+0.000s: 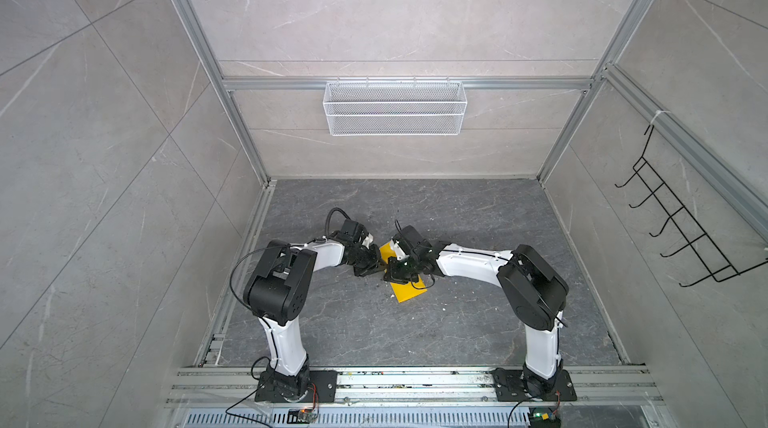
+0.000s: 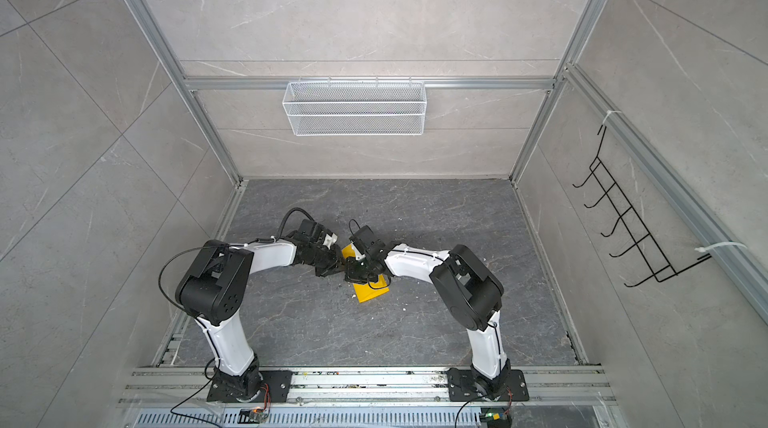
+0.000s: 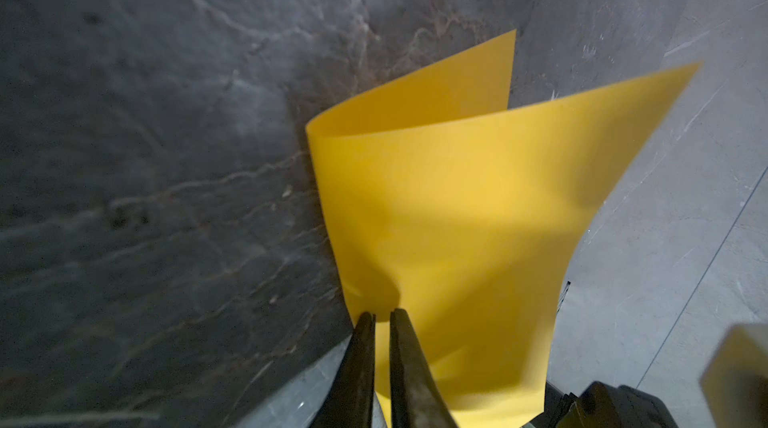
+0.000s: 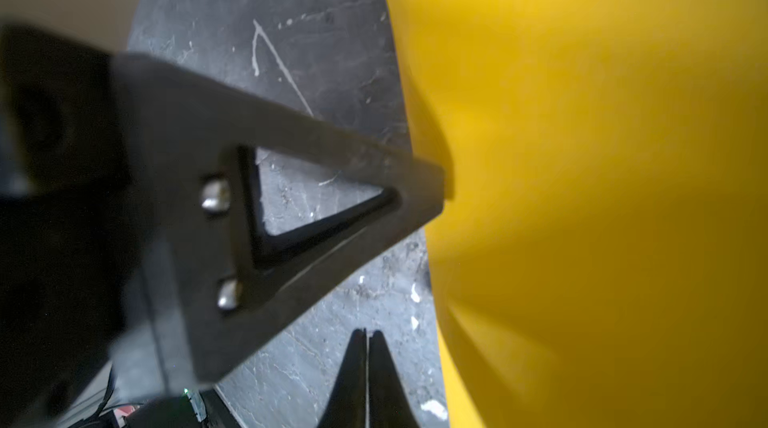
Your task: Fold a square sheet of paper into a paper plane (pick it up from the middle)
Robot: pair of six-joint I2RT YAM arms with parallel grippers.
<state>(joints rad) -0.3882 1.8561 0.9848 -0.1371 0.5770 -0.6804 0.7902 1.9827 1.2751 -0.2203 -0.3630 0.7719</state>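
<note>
The square sheet of paper [image 1: 406,292] [image 2: 370,293] is bright yellow and lies mid-table between the two arms, mostly hidden under them in both top views. In the left wrist view the paper [image 3: 457,218] is bent over itself in a loose rounded fold, with its upper layer raised. My left gripper [image 3: 382,315] [image 1: 379,267] is shut on the paper's near edge, and yellow shows in the thin slit between the jaws. The right wrist view shows that gripper's triangular finger [image 4: 332,180] meeting the puckered paper [image 4: 582,197]. My right gripper [image 4: 366,332] [image 1: 390,277] is shut and empty, just beside the paper. No paper plane shape shows.
The tabletop [image 1: 457,330] is dark grey stone with small white specks [image 1: 444,308]. A white mesh basket [image 1: 395,107] hangs on the back wall. A black wire hook rack [image 1: 681,234] hangs on the right wall. An aluminium rail [image 1: 415,384] runs along the front by the arm bases.
</note>
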